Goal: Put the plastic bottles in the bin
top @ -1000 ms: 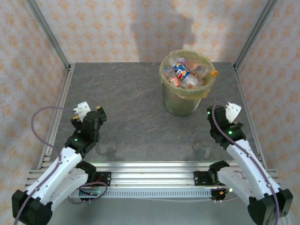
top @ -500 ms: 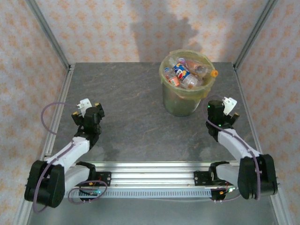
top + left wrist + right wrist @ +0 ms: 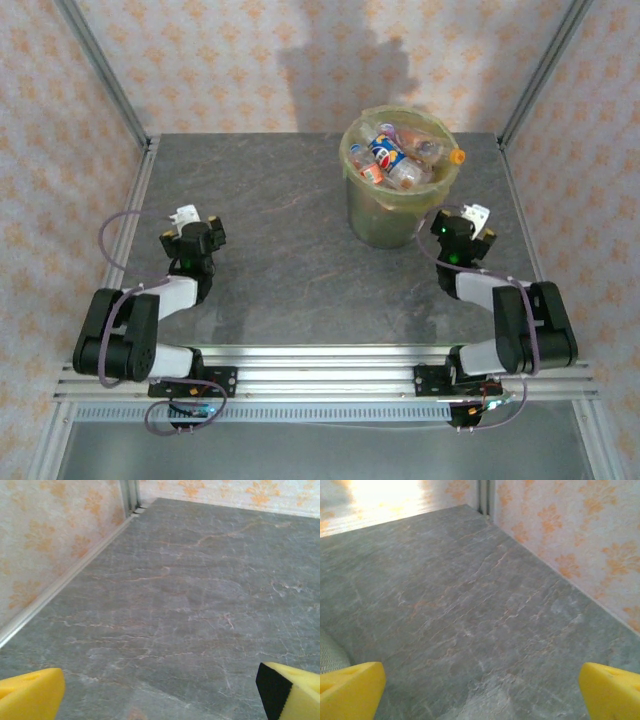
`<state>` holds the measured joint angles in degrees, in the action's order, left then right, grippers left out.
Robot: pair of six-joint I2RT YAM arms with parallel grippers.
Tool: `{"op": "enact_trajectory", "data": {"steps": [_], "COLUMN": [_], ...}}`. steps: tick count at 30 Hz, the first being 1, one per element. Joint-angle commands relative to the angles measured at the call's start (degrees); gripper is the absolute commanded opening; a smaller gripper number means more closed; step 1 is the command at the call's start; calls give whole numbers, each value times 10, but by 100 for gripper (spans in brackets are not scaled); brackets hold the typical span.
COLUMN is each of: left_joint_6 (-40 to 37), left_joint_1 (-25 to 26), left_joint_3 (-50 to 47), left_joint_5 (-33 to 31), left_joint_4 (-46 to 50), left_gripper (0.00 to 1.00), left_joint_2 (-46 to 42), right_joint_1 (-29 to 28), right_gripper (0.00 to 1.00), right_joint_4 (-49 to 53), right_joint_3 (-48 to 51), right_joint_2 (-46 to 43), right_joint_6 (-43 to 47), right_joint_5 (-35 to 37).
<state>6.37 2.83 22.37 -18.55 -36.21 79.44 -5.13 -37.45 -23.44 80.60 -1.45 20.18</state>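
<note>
The bin (image 3: 392, 220), lined with a yellow-green bag, stands at the back right of the table. Several plastic bottles (image 3: 395, 155) are piled inside it, and one orange cap (image 3: 458, 156) pokes over the right rim. My left gripper (image 3: 197, 222) sits low over the table's left side, far from the bin. It is open, with bare stone between its yellow pads (image 3: 30, 695). My right gripper (image 3: 462, 222) is low beside the bin's right flank, open and empty, its pads (image 3: 612, 692) wide apart.
Metal frame posts and patterned walls (image 3: 300, 60) close in the grey stone table (image 3: 280, 250). A wall rail (image 3: 65, 580) runs along the left edge. The bin's wall (image 3: 327, 655) shows at the left of the right wrist view. An aluminium rail (image 3: 320, 365) lies in front.
Both arms have moved down and forward, away from their bases, bringing the grippers lower over the table. Both grippers stayed open. The bin and bottles have not moved.
</note>
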Motion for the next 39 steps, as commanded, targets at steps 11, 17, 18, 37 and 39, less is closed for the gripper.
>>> {"op": "enact_trajectory", "data": {"steps": [11,17,18,37,39], "left_joint_6": [-64,-64,-64,-70,-70], "left_joint_1": [2,2,1,2,2], "left_joint_3": [19,18,18,21,21], "left_joint_5": [106,107,107,122,122], "left_joint_4": [-69,-69,-69,-65,-65], "left_gripper": [100,100,100,100,100], "left_joint_2": [64,64,64,64,64], "right_joint_1": [9,9,9,9,9], "right_gripper": [99,99,99,99,99], "right_joint_4": [-101,-100,-100,-100,-100], "right_joint_3": [8,8,7,8,8], "right_joint_2": [69,69,68,69,69], "right_joint_6": [21,20,20,20,20], "right_joint_5": [-52,-52,-52,-52,-53]}}
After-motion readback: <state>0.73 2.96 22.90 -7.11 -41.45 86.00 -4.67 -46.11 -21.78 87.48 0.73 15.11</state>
